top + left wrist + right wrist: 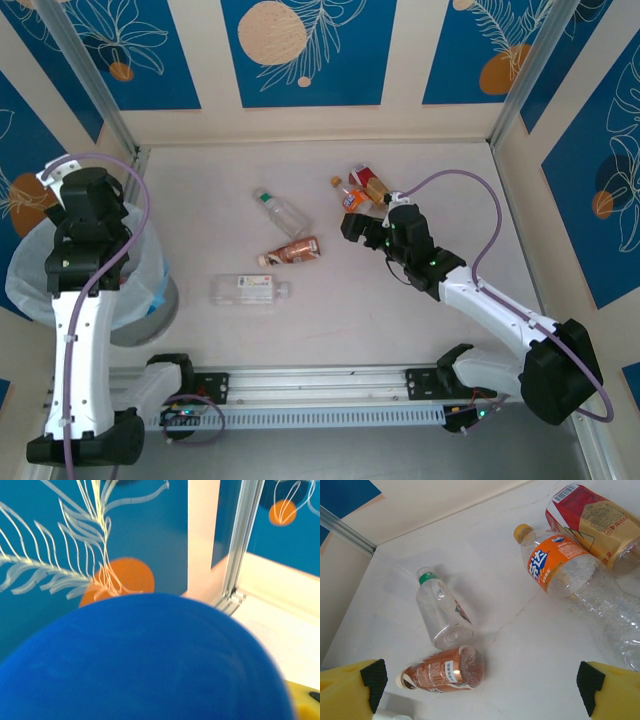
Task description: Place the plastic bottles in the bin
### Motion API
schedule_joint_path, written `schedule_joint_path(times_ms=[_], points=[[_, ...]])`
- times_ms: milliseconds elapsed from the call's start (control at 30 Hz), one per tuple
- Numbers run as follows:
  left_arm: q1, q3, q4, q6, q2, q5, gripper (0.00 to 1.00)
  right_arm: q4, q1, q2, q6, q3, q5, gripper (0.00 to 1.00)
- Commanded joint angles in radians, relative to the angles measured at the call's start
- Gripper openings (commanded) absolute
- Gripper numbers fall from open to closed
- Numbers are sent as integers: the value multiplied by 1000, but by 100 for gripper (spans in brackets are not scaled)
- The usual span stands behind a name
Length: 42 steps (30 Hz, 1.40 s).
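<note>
Ahead of the right fingers, the orange-label bottle and green-cap bottle are clear glossy plastic, the orange one kinda crinkled. The table looks smooth matt white, and the pads are black foam.

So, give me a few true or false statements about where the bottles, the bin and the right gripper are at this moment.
1. The right gripper is open, with nothing between its fingers. True.
2. The orange-labelled bottle stands upright. False: it lies on its side on the table, next to the red-labelled bottle.
3. The bin stands at the left side, by the left arm. True.
4. The brown-labelled bottle is inside the bin. False: it lies on the table, close to the green-capped bottle.
</note>
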Motion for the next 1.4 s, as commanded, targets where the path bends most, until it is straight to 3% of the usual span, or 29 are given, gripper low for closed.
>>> schedule_joint_path(times_ms=[0,300,533,700,1100,1367], points=[[53,-27,-100,-92,-11,89,57,-8,6,-18,-28,-2,21,100],[170,-143,-115,-184,-19,256,56,-27,8,28,-69,38,-15,100],[236,-187,-91,-251,-4,315,74,-44,12,19,-84,38,-18,99],[244,-185,-93,-259,-3,315,89,-56,14,11,-93,33,-1,99],[243,-155,-80,-234,-15,385,98,-54,22,21,-78,29,9,100],[238,-109,-54,-187,-60,478,99,-47,32,22,-71,24,23,100]])
